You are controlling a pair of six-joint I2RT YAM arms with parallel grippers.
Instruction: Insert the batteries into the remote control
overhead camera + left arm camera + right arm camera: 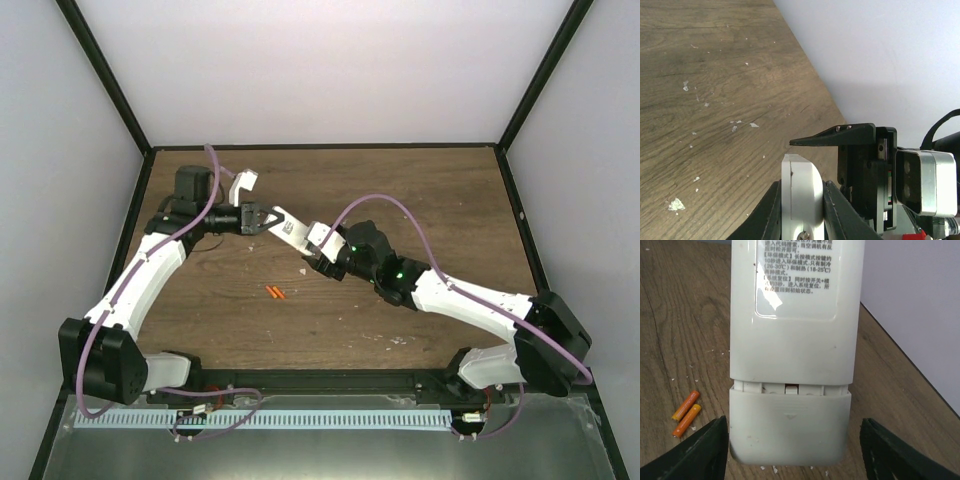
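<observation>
The white remote control point(290, 230) is held off the table, label side up in the right wrist view point(795, 340). My left gripper point(262, 218) is shut on its far end, which shows edge-on between the fingers in the left wrist view point(799, 167). My right gripper point(318, 258) is open, its fingers point(705, 452) standing either side of the remote's near end. The battery cover point(790, 432) there is slid back a little, leaving a narrow gap. The two orange-red batteries point(275, 292) lie side by side on the table, left of the remote in the right wrist view point(686, 413).
The brown wooden table point(420, 190) is closed in by pale walls at the back and sides. Pale crumbs point(676, 204) lie scattered on the wood. The right arm's black finger point(832, 136) and its wrist camera point(925, 182) show close by in the left wrist view.
</observation>
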